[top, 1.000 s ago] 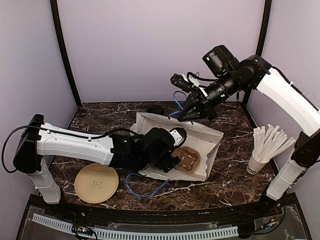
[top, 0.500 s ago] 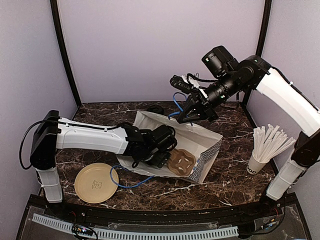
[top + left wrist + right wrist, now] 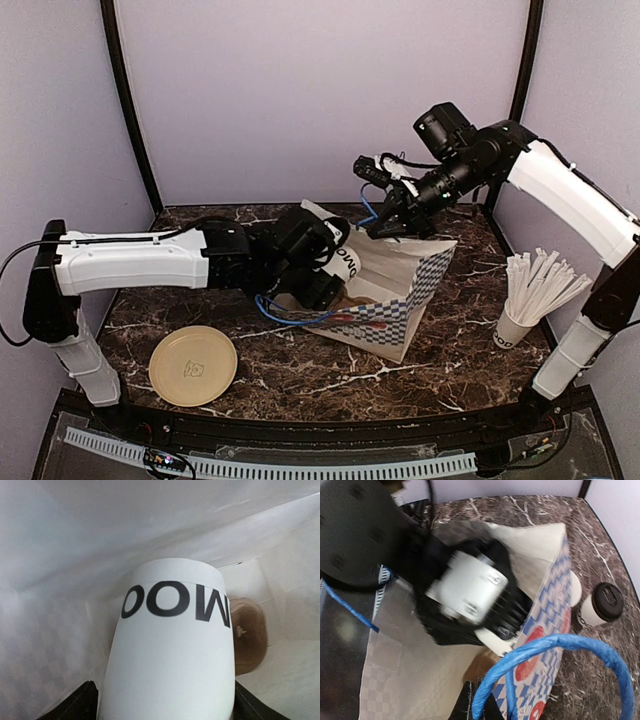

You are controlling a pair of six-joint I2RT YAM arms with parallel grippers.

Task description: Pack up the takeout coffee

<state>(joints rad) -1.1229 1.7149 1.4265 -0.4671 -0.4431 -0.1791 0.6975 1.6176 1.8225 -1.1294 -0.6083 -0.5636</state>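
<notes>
Top view: left gripper (image 3: 330, 272) is inside the mouth of the paper bag (image 3: 400, 312) with a white takeout cup (image 3: 347, 262) between its fingers. Right gripper (image 3: 392, 225) is up at the bag's top edge, beyond the left hand.

Left wrist: fingers (image 3: 80, 706) sit tight against both cup sides, so I'd call it gripped. The base points away from the hand, and a brown carrier (image 3: 250, 635) lies just past it.

Right wrist: jaws together, apparently pinching the blue handle (image 3: 560, 647). A lidded cup (image 3: 600, 605) stands on the table (image 3: 615, 675) outside the bag, off to this hand's right.

So it's unloading a cup. Next it probably needs to set the cup upright on the table and let go.
</notes>
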